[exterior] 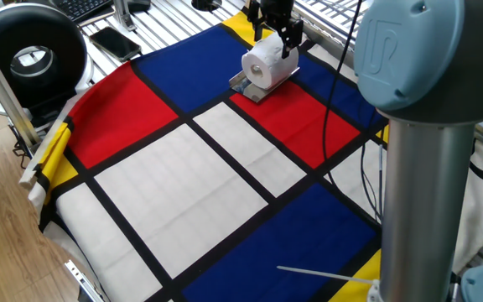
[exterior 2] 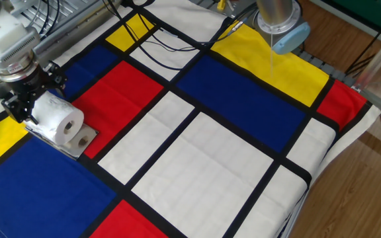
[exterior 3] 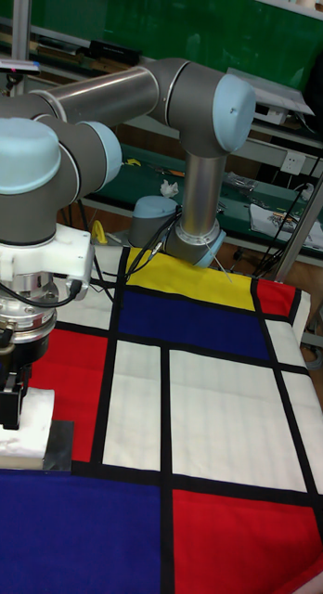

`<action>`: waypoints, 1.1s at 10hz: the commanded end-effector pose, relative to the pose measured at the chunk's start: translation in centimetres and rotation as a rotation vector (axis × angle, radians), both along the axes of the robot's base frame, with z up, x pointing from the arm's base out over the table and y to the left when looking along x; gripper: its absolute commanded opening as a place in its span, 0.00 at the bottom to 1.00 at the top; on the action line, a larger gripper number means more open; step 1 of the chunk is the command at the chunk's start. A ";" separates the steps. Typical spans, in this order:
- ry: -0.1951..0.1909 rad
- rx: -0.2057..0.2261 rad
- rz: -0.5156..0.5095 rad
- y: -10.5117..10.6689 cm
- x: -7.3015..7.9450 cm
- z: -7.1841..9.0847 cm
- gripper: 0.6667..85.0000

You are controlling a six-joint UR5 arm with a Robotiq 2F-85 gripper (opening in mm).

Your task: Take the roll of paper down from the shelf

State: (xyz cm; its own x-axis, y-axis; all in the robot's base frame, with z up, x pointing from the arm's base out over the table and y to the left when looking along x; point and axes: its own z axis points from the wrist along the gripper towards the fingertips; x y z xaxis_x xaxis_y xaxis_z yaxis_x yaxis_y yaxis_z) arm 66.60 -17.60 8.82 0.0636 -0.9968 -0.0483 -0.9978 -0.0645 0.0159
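The white roll of paper (exterior: 267, 65) lies on its side on the shelf (exterior: 250, 91), a small silver plate flat on the colour-block cloth at the far side. The other fixed view shows the roll (exterior 2: 59, 120) with its hollow end facing out over the plate (exterior 2: 79, 144). My gripper (exterior: 273, 40) is lowered over the roll's rear half, open, one finger on each side (exterior 2: 38, 99). I cannot tell if the fingers touch it. The tall fixed view shows one black finger (exterior 3: 8, 406) beside the roll (exterior 3: 24, 432).
The arm's thick grey column (exterior: 426, 168) stands at the right and its base (exterior 2: 280, 20) beyond the cloth's edge. Black cables (exterior 2: 170, 36) cross the cloth. A black round device (exterior: 32, 54) and a phone (exterior: 116, 40) lie on slatted racks beyond the cloth's edge.
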 end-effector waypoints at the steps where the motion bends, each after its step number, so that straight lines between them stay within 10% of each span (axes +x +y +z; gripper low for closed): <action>1: -0.017 0.007 0.013 0.2 0.5 -0.3 1.00; 11: -0.002 0.005 -0.015 -0.9 0.6 -1.7 1.00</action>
